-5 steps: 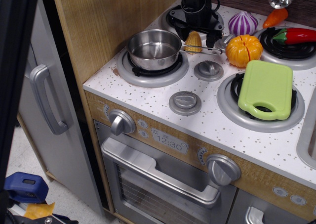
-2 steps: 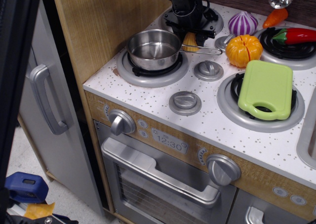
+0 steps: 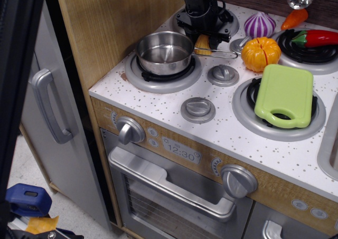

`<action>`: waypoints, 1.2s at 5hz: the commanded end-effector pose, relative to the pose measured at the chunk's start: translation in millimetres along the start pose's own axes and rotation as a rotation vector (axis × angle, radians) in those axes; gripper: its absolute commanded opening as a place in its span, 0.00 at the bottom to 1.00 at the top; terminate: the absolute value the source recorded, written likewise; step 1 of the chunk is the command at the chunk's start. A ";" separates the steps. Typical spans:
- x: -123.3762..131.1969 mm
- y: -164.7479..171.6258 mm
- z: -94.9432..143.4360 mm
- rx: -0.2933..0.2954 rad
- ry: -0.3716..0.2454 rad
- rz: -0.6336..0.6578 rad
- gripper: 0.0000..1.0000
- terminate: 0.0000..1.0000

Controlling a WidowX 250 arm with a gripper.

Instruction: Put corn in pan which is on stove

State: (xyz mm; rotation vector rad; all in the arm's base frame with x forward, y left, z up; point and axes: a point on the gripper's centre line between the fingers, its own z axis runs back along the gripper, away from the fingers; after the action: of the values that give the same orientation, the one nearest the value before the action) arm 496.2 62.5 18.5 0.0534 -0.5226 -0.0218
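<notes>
— What sort of place is this?
— A toy kitchen: a speckled stove with knobs, an oven door, a painted clock, plastic vegetables and a fridge beside it.

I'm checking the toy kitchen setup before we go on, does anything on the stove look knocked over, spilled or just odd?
Nothing is spilled or broken. The pan sits upright and empty on its burner. The one oddity: the green cutting board lies across a burner. The gripper is down over the corn behind the pan's handle.
</notes>
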 end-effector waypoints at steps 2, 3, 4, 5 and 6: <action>51.2 9.7 77.1 0.115 -0.093 -0.086 0.00 0.00; 44.8 9.3 98.1 0.151 -0.072 -0.067 0.00 0.00; 35.7 14.7 118.2 0.199 -0.076 -0.057 0.00 0.00; 20.2 17.5 119.1 0.185 -0.056 -0.017 0.00 0.00; 6.6 23.1 119.8 0.185 -0.055 -0.004 0.00 0.00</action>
State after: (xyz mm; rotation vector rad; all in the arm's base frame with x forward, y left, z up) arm 430.3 80.1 85.4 0.2126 -0.4969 0.0221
